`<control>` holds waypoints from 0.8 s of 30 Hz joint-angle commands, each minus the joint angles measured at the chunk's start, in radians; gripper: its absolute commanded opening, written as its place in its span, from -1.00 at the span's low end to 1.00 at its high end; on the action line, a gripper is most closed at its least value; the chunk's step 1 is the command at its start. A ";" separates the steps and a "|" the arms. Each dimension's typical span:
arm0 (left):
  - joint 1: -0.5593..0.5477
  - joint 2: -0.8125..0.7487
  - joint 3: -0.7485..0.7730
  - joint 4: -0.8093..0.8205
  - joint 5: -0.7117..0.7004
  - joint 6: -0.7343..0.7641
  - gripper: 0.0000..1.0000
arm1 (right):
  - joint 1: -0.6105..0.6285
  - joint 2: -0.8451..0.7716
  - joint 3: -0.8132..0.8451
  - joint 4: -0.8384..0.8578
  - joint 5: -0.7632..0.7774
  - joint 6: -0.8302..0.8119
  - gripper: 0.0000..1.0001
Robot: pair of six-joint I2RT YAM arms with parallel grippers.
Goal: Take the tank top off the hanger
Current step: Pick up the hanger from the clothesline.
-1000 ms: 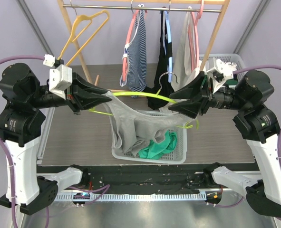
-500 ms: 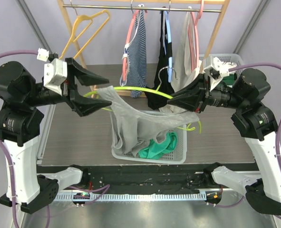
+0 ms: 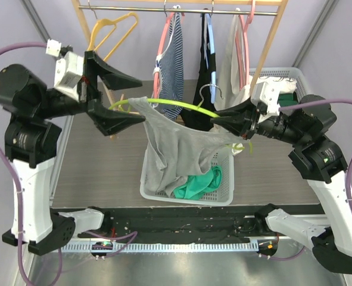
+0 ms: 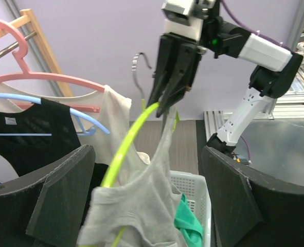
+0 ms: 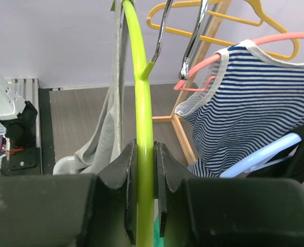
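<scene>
Basket (image 3: 222, 182) holds green cloth (image 3: 201, 181); left jaws spread, right jaws pinching hanger (image 3: 184, 105).

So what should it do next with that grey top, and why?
Probably close the open left gripper on the grey tank top where it drapes over the green hanger and pull it off; the right gripper clamps the hanger's other side.

Robotics lab rig: purple backdrop (image 3: 342, 47), alum. frame post (image 3: 318, 30), wooden garment rack (image 3: 271, 33) on test bench (image 3: 92, 161).
</scene>
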 commanded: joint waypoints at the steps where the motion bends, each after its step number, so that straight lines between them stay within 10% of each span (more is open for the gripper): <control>1: -0.031 0.089 0.046 0.017 -0.037 0.028 0.75 | 0.040 0.003 0.046 0.031 0.032 -0.130 -0.98; 11: -0.252 0.144 0.060 -0.438 -0.192 0.430 0.71 | 0.307 0.119 0.184 -0.151 0.267 -0.315 -0.98; 24: -0.299 0.095 0.000 -0.627 -0.295 0.631 0.54 | 0.334 0.150 0.227 -0.210 0.316 -0.352 -0.98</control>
